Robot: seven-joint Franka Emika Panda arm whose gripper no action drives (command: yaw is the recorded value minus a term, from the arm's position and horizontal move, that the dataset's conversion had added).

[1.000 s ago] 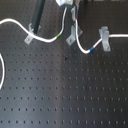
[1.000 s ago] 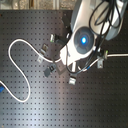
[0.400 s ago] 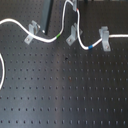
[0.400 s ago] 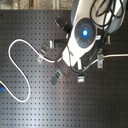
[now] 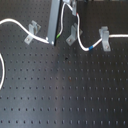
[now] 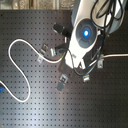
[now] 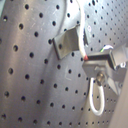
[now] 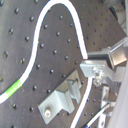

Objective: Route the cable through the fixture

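A black perforated board (image 5: 65, 95) is lying flat and filling most of both exterior views (image 6: 35, 112). Its holes are running in even rows. A small dark speck (image 5: 68, 59) is sitting on it. A pale strip (image 6: 30, 3) is showing past one edge.

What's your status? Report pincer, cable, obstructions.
Pincer at cable beside a clip, grip unclear. Cable runs past that clip. No obstruction seen.

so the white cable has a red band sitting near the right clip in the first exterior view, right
Not quite. The band on the white cable near the right clip is blue, not red, as the first exterior view shows. It does lie just to the first exterior view's left of that clip.
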